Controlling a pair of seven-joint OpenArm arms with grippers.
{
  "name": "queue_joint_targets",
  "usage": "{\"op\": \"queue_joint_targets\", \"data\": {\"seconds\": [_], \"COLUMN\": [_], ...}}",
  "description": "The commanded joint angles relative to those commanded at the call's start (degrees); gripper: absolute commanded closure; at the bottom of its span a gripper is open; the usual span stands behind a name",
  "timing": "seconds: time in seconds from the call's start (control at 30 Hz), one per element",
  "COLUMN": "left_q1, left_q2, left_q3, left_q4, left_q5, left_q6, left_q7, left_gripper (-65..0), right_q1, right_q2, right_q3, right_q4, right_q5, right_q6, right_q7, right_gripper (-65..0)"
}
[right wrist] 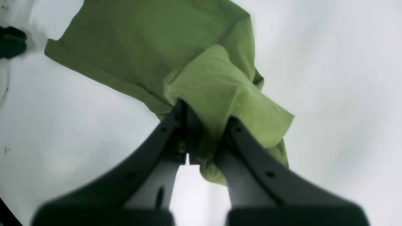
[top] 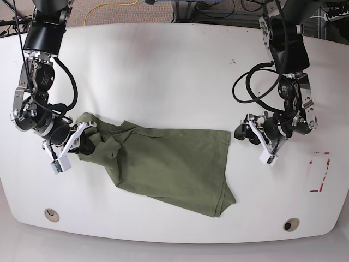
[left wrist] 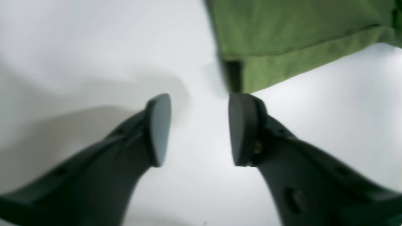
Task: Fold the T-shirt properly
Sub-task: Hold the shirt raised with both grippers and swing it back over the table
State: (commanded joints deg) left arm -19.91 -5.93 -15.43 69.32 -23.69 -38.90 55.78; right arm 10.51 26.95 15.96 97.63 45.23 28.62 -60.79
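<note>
The olive-green T-shirt lies crumpled across the middle of the white table. On the base view's left, my right gripper is shut on a bunched fold at the shirt's end. The right wrist view shows the cloth pinched between the fingers of that gripper and draping over them. My left gripper stands open on the base view's right, just off the shirt's other edge. In the left wrist view, its pads hold nothing, and a hemmed shirt corner lies just beyond the right fingertip of the gripper.
A red square marking sits on the table's right side. Two round holes lie near the front edge. Cables and equipment run along the far edge behind the table.
</note>
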Motion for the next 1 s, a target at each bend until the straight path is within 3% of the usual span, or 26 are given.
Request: {"op": "queue_joint_targets", "data": {"seconds": [0.13, 0.27, 0.5, 0.7, 1.0], "left_q1": [0.0, -0.2, -0.3, -2.1, -3.7], "left_q2": [1.3, 2.3, 5.1, 6.2, 7.6], "left_q3": [0.0, 0.0, 0.3, 0.4, 0.4], "left_q4": [0.0, 0.0, -0.9, -5.9, -10.4], "left_q5": [0.0, -0.2, 0.1, 0.0, -0.1], "left_q6": [1.7, 4.7, 5.5, 8.8, 9.3], "left_q7": [-0.1, -0.3, -2.3, -2.6, -2.6], "left_gripper": [-50.6, -50.6, -50.6, -50.6, -50.6], "right_q1": [-0.3, -0.5, -0.8, -0.8, -0.8], "right_q2": [-1.4, -1.5, -1.8, -1.8, -1.8], "right_q3": [1.8, 2.3, 2.3, 2.4, 2.5], "right_q4": [0.1, 1.3, 2.1, 2.0, 2.0], "right_q5": [-0.2, -0.4, -0.4, -0.4, -0.3], "right_q6": [0.0, 0.0, 0.0, 0.0, 0.0], "right_q7": [0.0, 0.0, 0.0, 0.0, 0.0], "right_gripper": [0.0, 0.0, 0.0, 0.0, 0.0]}}
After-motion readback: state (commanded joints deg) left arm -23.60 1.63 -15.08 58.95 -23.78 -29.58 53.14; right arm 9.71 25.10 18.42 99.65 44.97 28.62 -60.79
